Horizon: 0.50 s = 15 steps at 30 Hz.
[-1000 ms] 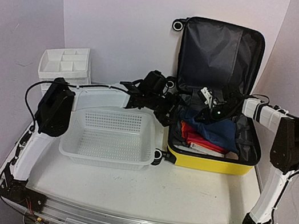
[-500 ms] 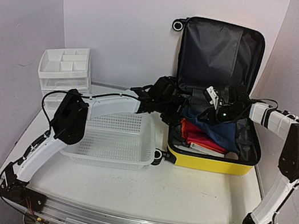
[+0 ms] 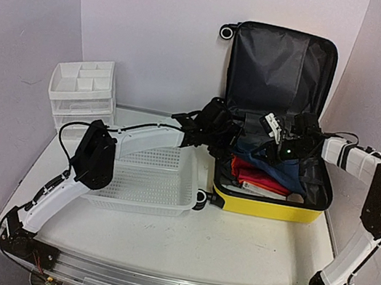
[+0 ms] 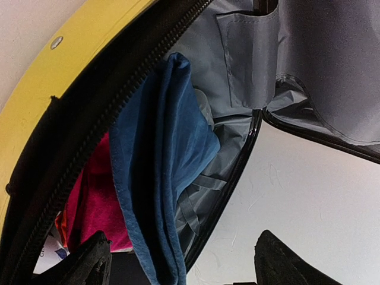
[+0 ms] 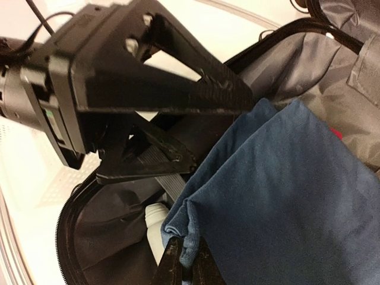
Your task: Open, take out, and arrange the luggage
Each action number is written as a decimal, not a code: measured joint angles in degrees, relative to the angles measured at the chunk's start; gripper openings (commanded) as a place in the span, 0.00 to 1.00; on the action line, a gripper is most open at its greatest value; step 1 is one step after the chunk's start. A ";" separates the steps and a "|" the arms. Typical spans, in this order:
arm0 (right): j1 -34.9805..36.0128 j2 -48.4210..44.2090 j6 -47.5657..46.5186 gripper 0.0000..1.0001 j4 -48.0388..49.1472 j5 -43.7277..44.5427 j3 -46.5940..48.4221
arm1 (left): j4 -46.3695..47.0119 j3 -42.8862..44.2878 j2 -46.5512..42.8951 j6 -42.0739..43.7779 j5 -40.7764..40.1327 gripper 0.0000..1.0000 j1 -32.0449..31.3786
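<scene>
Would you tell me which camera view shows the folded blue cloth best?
Left wrist view: the blue cloth fills mid-frame, its folded layers distinct. Right wrist shows one corner close up; top external, only a small dark patch.

Left gripper (image 4: 183, 261) spread, right gripper (image 5: 187, 265) pinched

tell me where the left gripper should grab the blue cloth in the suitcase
Likely the raised folded edge of the blue cloth, away from the corner the right gripper pinches. Come from the basket side over the luggage rim: the fold stands thin and lifted between the fingers of the open left gripper, so they can straddle it.
</scene>
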 measured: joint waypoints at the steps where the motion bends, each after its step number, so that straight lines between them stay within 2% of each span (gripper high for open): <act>1: 0.00 -0.22 0.00 0.00 0.35 -0.09 -0.15 | 0.00 0.07 0.07 0.20 -0.44 0.83 -0.11; 8: 0.13 -1.05 0.00 0.00 1.36 -0.50 -1.38 | -1.14 3.17 1.90 0.50 -1.44 0.82 -0.70; 15: 1.51 -1.53 -0.61 0.00 1.90 -0.61 -2.75 | -1.16 4.63 3.10 1.09 -2.05 0.75 -1.25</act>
